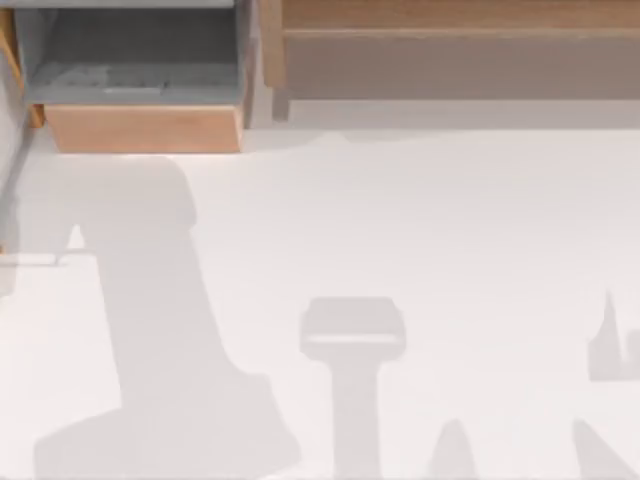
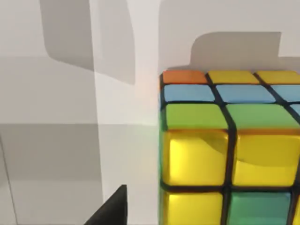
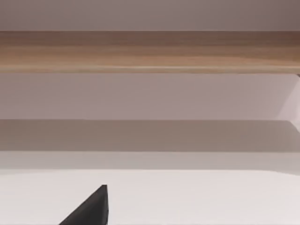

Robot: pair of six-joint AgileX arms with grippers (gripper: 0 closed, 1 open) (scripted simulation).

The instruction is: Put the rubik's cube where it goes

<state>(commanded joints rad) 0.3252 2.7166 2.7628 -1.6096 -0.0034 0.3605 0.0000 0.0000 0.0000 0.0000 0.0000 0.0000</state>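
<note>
Rubik's cube (image 2: pixel 229 150): close before the left wrist camera on the white worktop (image 1: pixel 420 220), yellow, green, blue and orange tiles showing. Open wooden drawer (image 1: pixel 140 100): top view, 11 o'clock. Left claw, right claw: state cannot be told.

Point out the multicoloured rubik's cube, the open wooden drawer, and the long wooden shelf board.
multicoloured rubik's cube (image 2: pixel 229 154): left wrist view, on a yellow tile of its near face.
open wooden drawer (image 1: pixel 140 128): top view, on its light wood front panel.
long wooden shelf board (image 3: pixel 150 50): right wrist view, on its front edge.
</note>
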